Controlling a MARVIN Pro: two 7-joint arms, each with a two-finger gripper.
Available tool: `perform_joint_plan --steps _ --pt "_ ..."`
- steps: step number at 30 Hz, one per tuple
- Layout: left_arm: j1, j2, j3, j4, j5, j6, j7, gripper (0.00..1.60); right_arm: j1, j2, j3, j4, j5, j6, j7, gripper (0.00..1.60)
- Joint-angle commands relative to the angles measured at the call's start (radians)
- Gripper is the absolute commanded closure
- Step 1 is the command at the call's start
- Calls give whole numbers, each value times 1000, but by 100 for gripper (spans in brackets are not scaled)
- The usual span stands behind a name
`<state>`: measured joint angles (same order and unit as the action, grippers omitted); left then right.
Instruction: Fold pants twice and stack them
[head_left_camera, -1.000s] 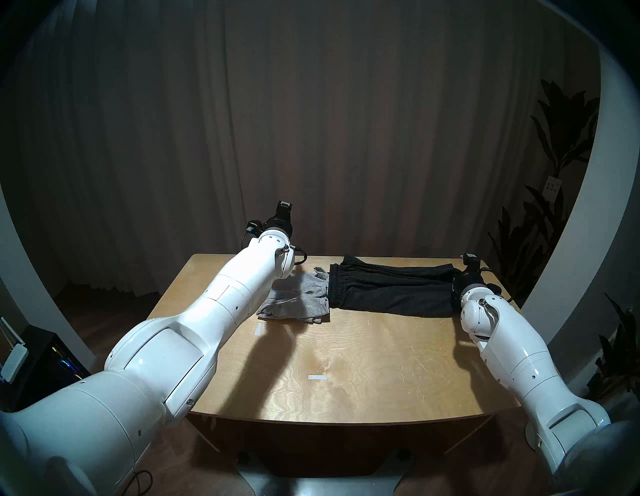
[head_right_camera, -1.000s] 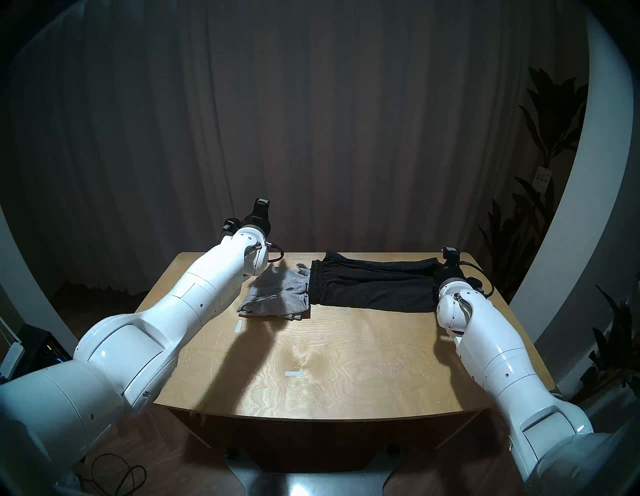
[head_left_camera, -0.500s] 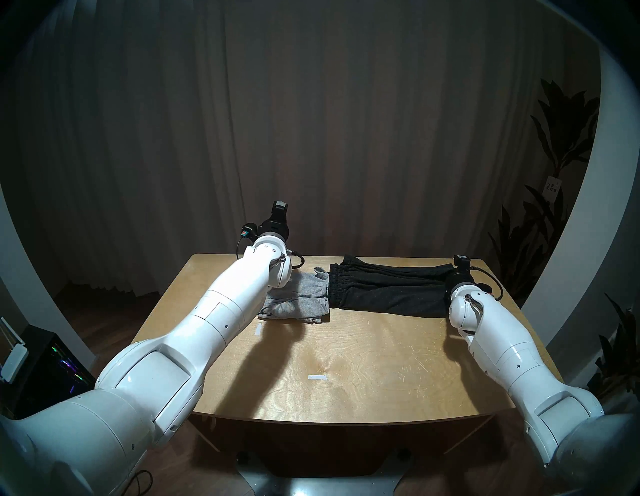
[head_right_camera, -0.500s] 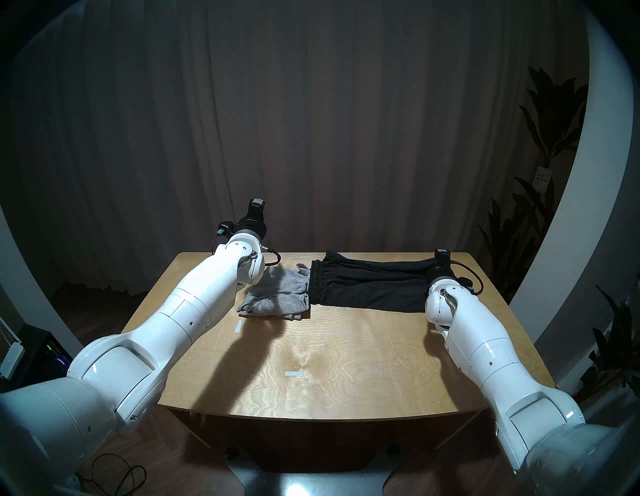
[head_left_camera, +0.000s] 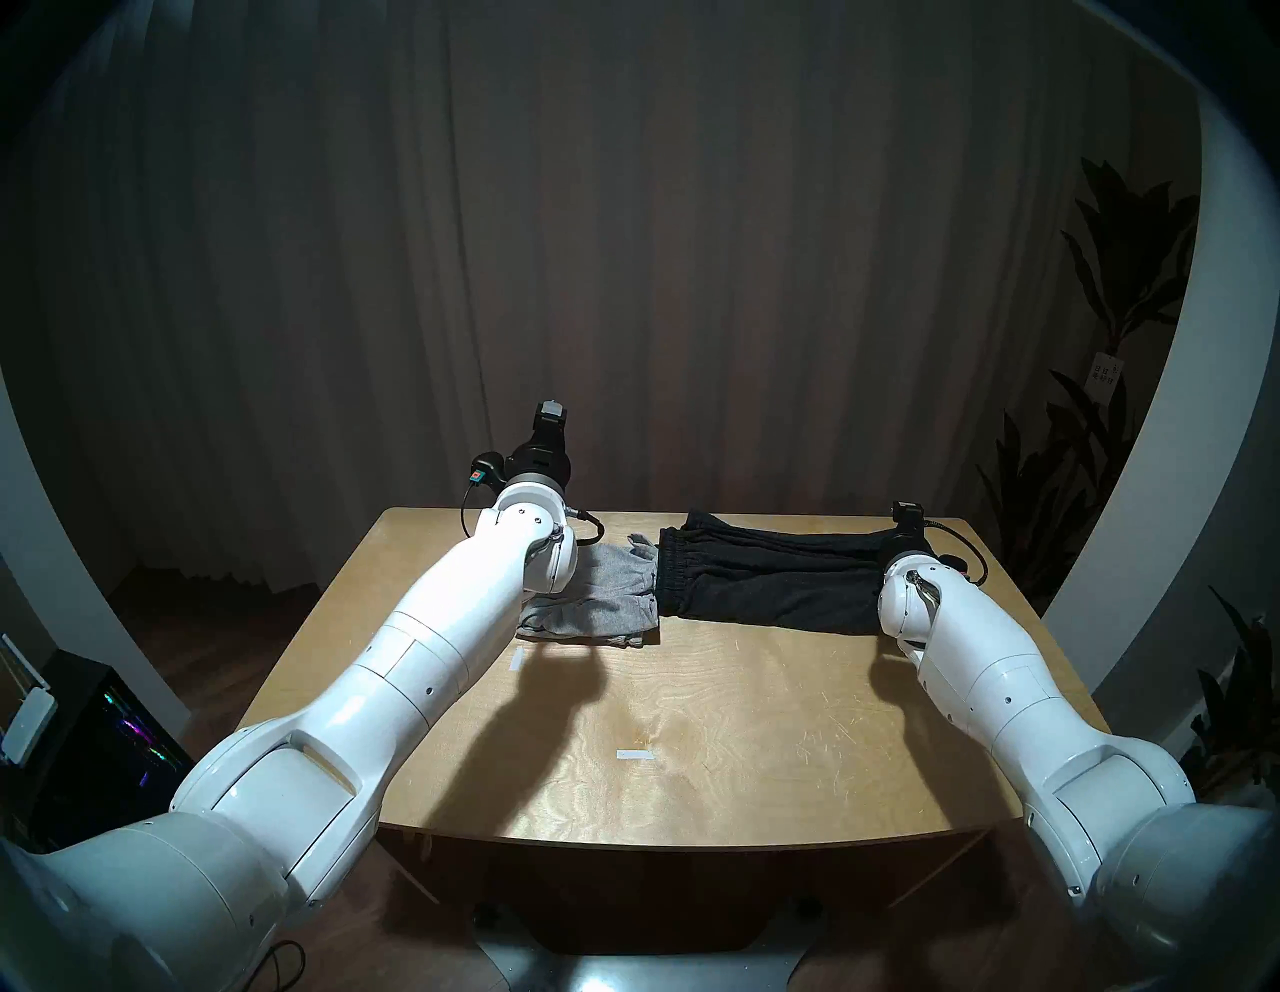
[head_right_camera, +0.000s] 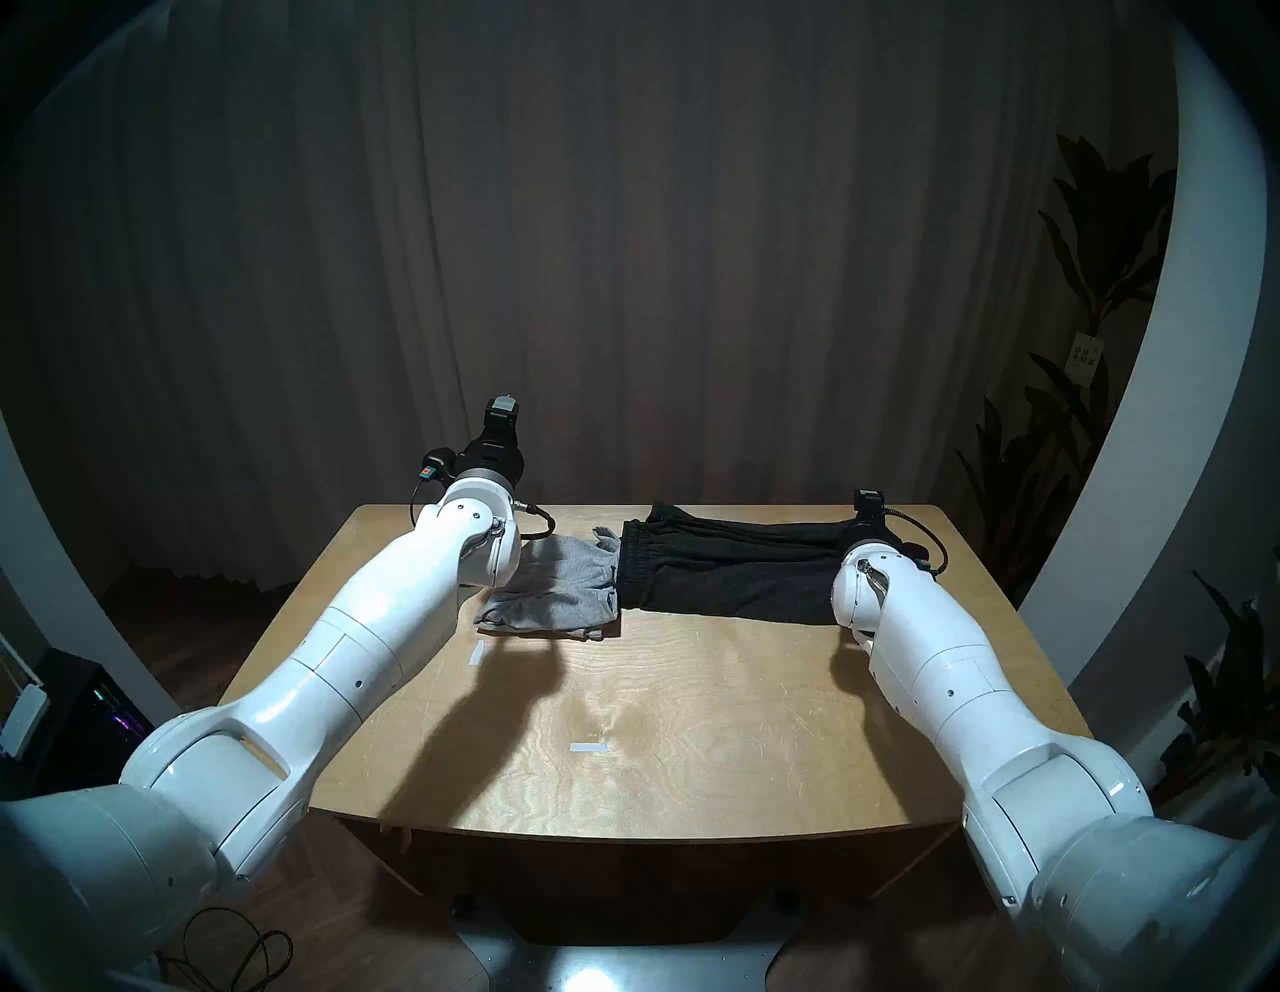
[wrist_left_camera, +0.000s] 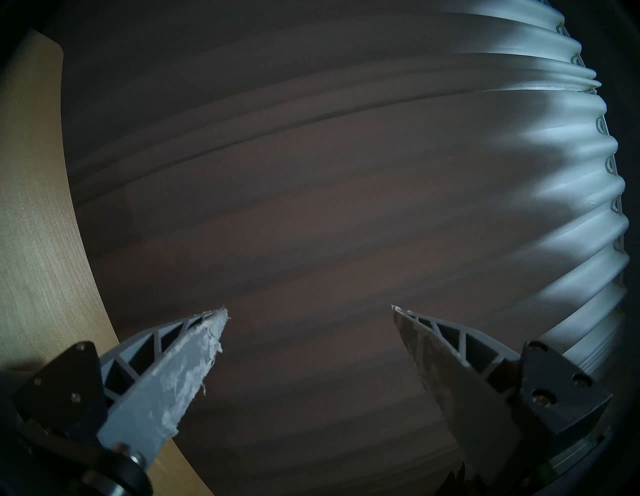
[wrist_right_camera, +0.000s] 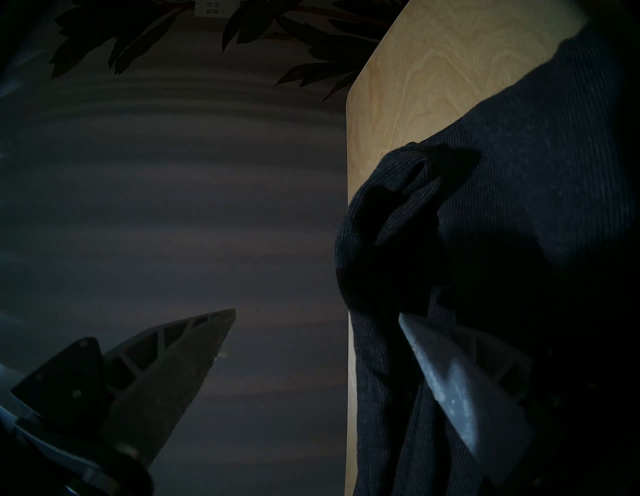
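- Since the earlier head views, both arms have shifted: the left arm has drawn back and a little outward from the grey shorts, uncovering more of them, while the right arm has advanced toward the far right end of the black shorts; neither garment has moved.
- Nearest the robot, the counter (head_left_camera: 692, 727) lies bare apart from two small pale tape marks (head_left_camera: 635, 754).
- Step in hand, as a judgement: the approach for a fold of the black shorts (head_left_camera: 776, 578), which lie spread lengthwise across the far half of the counter, waistband toward the middle and leg ends toward the right edge.
- Right claw (wrist_right_camera: 317, 313): jaws wide apart and gripping nothing; one finger sits over the black fabric, the other hangs past the counter's edge, with a rumpled hem corner just ahead.
- Next move, by inference: lowering the right claw so both fingers bracket that hem, then closing, lifting and carrying it toward the waistband; thick knit may slip or bunch if only one layer is caught.
- Grey shorts (head_left_camera: 609, 596): smaller, thin and light heather-grey, lying already doubled over and somewhat creased, their right edge touching the black waistband, partly hidden behind the left arm.
- Left claw (wrist_left_camera: 308, 308): raised above the counter's far left edge, pointing at the curtain (wrist_left_camera: 311, 173), jaws spread wide, empty.
- Stacking is not yet begun; the two garments lie side by side.
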<state>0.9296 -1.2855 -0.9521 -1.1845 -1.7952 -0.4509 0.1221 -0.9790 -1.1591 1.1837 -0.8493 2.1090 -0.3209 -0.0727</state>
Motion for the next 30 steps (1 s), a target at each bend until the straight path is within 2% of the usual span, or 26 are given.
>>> perform_joint_plan --steps 1,7,11,12,14,15,17,18,20,23,26,30 --pt "35 39 -11 -116 10 -29 22 0 108 -35 -10 55 -17 4 13 0" --pt "69 60 -13 -174 14 -45 51 0 149 -53 -20 108 -22 6 16 0" --pt "99 83 -19 -235 20 -64 86 0 186 -66 -23 144 -29 9 24 0" --pt "116 97 -22 -275 20 -68 99 0 206 -70 -30 162 -30 10 23 0" --pt "108 90 -21 -250 22 -70 97 0 191 -67 -23 144 -34 10 30 0" --pt "131 107 -25 -298 23 -79 118 0 227 -75 -31 177 -35 14 28 0" --pt "149 121 -27 -334 25 -86 137 0 246 -79 -35 196 -39 18 32 0" --pt "148 119 -27 -325 27 -89 140 0 238 -78 -30 189 -41 20 38 0" --pt "170 136 -30 -369 29 -97 162 0 267 -86 -38 224 -44 25 39 0" --pt "178 142 -32 -383 31 -104 176 0 277 -88 -39 236 -48 31 45 0" --pt "211 168 -38 -445 34 -116 215 0 312 -98 -46 285 -55 43 55 0" --pt "229 183 -40 -477 37 -126 247 0 342 -110 -49 326 -60 54 62 0"
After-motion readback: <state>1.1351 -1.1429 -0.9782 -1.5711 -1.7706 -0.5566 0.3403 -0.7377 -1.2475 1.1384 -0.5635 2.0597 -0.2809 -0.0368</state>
